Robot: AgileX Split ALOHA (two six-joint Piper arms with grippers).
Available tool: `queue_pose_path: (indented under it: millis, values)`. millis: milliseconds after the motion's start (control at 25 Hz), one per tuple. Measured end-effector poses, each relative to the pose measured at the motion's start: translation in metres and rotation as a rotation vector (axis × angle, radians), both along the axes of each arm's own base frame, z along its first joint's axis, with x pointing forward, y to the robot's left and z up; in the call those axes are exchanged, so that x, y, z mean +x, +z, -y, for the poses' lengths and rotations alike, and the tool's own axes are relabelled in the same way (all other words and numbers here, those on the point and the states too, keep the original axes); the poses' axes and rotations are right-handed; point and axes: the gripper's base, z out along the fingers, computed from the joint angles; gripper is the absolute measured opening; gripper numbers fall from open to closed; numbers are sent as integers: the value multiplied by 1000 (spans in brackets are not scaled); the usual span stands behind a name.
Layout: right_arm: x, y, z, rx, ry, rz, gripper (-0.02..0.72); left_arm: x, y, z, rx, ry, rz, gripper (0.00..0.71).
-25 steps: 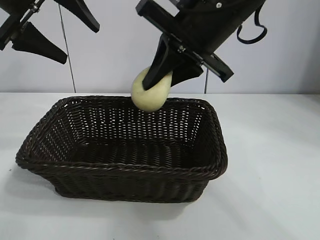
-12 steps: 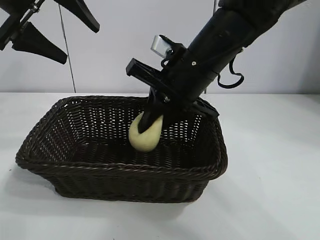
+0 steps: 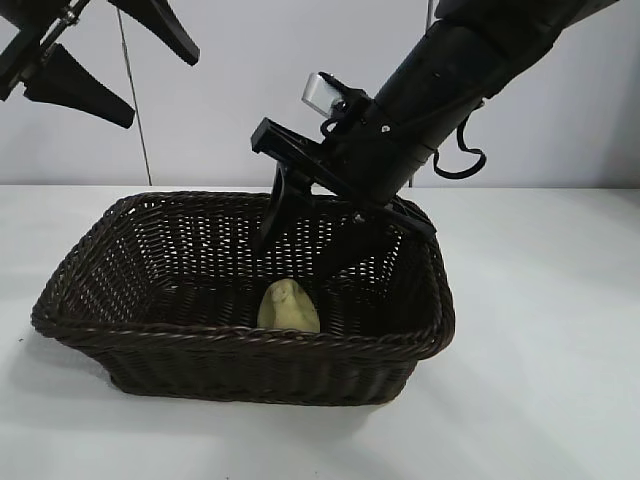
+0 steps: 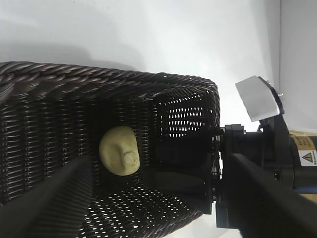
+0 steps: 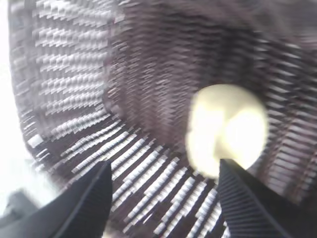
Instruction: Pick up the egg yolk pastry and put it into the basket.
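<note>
My right gripper [image 3: 305, 240] hangs inside the basket [image 3: 420, 340] with its fingers spread wide and nothing between them. The pastry [image 3: 288, 307] lies just below them on the basket floor, seemingly at rest. Left gripper [image 3: 95, 65] is parked high, fingers apart. Lifting out carelessly, I could catch a finger on the weave and drag the basket

The right gripper [image 3: 305, 238], which a second ago carried the pastry [image 3: 288, 307] above the basket [image 3: 420, 345] and then lowered it inside, now has its fingers spread apart. The pastry is free of them and lies on the basket floor below the gripper.
</note>
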Motion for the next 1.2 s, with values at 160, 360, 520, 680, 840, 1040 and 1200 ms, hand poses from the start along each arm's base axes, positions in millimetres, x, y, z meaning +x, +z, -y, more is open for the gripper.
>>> queue_pose_path:
  millis: [160, 360, 520, 680, 840, 1040, 1200]
  values:
    - [17, 27, 14, 22, -20, 31, 454, 0, 0, 0, 0, -1, -2, 541]
    - [37, 56, 44, 44, -63, 61, 454, 0, 0, 0, 1, -4, -4, 541]
    - [48, 72, 74, 47, -109, 54, 454, 0, 0, 0, 1, -4, -4, 541]
    - [54, 83, 93, 48, -144, 75, 454, -1, 0, 0, 1, -5, -4, 541]
    - [53, 89, 95, 52, -146, 88, 454, -1, 0, 0, 1, -6, -5, 541]
    - [51, 95, 95, 61, -146, 101, 454, -1, 0, 0, 1, -6, -5, 541]
    - [51, 96, 95, 61, -146, 102, 454, -1, 0, 0, 1, -6, -5, 541]
